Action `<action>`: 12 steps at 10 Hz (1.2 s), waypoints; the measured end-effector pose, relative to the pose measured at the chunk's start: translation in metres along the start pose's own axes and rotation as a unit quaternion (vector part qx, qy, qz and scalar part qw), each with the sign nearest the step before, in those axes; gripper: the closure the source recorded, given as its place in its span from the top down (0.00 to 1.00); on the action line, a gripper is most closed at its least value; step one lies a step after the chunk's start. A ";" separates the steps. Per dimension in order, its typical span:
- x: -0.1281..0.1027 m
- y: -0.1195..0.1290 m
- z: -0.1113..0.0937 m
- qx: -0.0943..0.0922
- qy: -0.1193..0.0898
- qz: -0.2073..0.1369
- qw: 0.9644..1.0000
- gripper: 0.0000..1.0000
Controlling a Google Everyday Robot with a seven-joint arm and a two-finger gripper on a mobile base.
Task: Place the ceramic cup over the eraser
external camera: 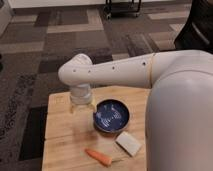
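Note:
My arm reaches from the right across the wooden table point(62, 137). Its white wrist point(80, 92) points down over the table's back left part, just left of the dark blue patterned plate point(112, 116). My gripper point(83, 106) is under the wrist, well above the tabletop and mostly hidden by it. A pale shape at the gripper could be the ceramic cup, but I cannot tell. The eraser lies in front of the plate on the right.
The pale white rectangular eraser point(128, 143) lies in front of the plate on the right. An orange carrot point(98, 157) lies near the table's front edge. Patterned carpet point(45, 55) surrounds the table. A dark cart point(122, 7) stands far back.

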 end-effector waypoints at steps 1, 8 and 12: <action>0.000 0.000 0.000 0.000 0.000 0.000 1.000 0.65; 0.000 -0.008 -0.002 0.003 -0.001 0.007 1.000 0.65; -0.001 -0.108 -0.023 0.015 -0.016 0.086 0.996 0.65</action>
